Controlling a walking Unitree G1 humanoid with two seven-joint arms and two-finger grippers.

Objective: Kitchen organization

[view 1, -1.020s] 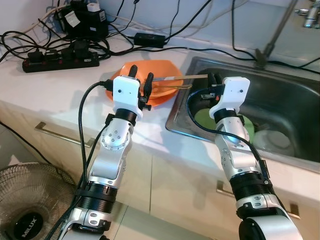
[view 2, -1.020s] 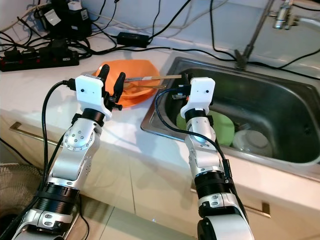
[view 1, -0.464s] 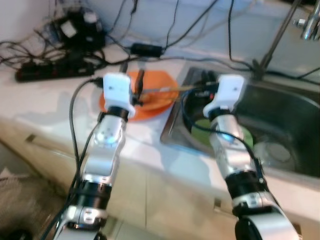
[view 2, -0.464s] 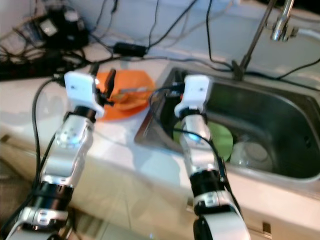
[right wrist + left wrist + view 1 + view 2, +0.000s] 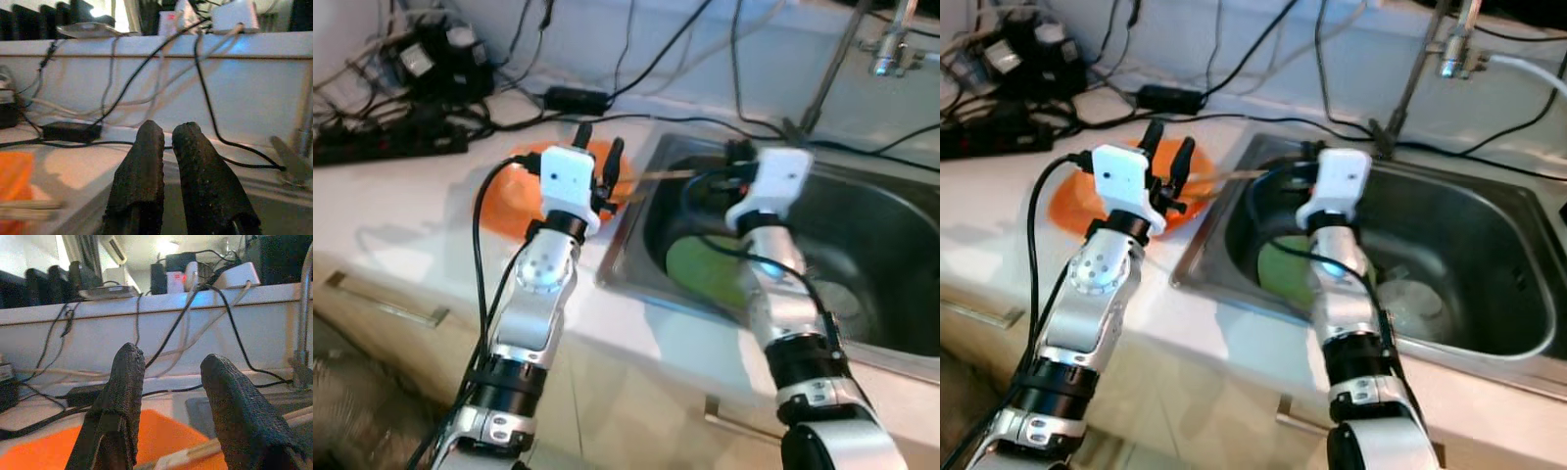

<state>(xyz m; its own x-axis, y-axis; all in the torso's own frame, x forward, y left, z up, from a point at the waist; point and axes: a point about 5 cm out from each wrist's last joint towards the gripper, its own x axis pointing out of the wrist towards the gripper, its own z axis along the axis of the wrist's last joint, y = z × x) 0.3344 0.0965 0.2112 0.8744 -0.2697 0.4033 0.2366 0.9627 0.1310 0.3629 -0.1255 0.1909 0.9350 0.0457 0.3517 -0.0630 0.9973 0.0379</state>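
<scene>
A kitchen robot stands at the sink point(image 5: 891, 245), both arms raised over the work. The left pincer point(image 5: 599, 160) hovers above the orange plate point(image 5: 509, 201), which lies on the white surface point(image 5: 401, 211) just beside the sink's rim; its two fingers are spread wide and grip nothing. The right pincer point(image 5: 168, 147), nearer the sink, has its fingers pressed almost together and appears empty. A pair of wooden-handled utensils rests on the plate and juts out over the sink's edge.

The likeliest trouble: either arm brushing the overhanging utensils and tipping them into the sink, or nudging the plate along the surface. Loose black cables point(image 5: 636, 59) trail close behind the plate, near enough to snag a finger, and they run beside the sink, where water would be a hazard.

The right arm hides part of a green dish point(image 5: 700, 272) in the sink, and a pale dish point(image 5: 1410, 299) beside it is too blurred to identify. The tap point(image 5: 886, 49) is cut off at the frame's top.
</scene>
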